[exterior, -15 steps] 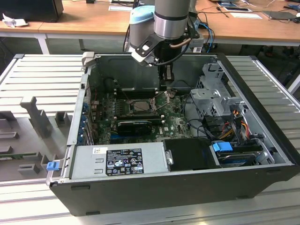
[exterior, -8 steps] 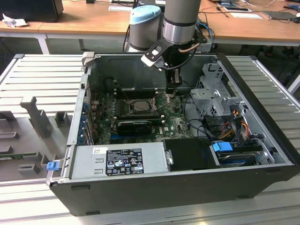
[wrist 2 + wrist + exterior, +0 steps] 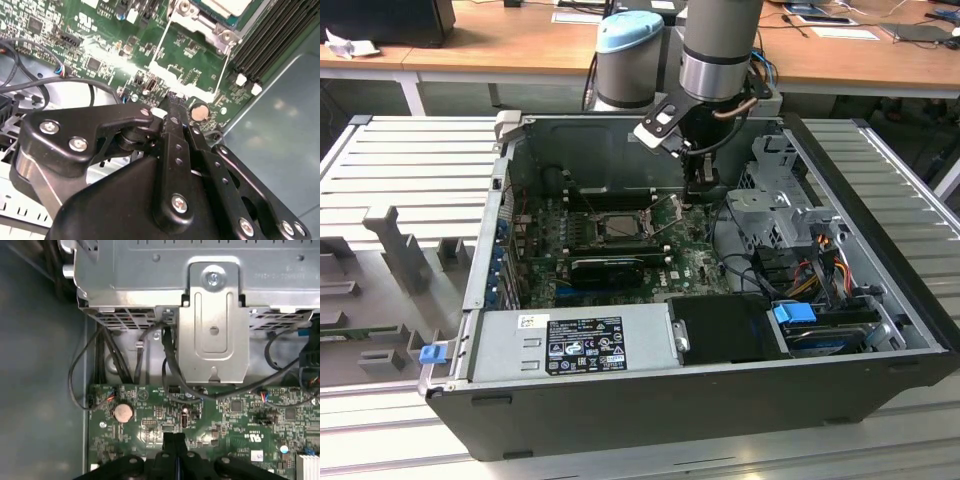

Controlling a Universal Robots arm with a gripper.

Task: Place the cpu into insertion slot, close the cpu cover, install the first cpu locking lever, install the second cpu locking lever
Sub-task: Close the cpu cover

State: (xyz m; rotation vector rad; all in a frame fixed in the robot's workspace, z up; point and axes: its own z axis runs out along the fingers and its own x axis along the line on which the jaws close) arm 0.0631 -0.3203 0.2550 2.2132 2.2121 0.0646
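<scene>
Risk was a scrape: tool, fingers pressed together on nothing, hung low over the motherboard beside a coin cell, so a careless sweep could gouge parts or slip off a wire lever. Pale, flat, square cpu lay in the insertion slot, at 9 o'clock of the tool in the exterior view.

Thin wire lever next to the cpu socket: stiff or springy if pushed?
Probably springy: the lever is a thin wire rod raised off the board. Likely slippery too, being smooth bright metal.
</scene>
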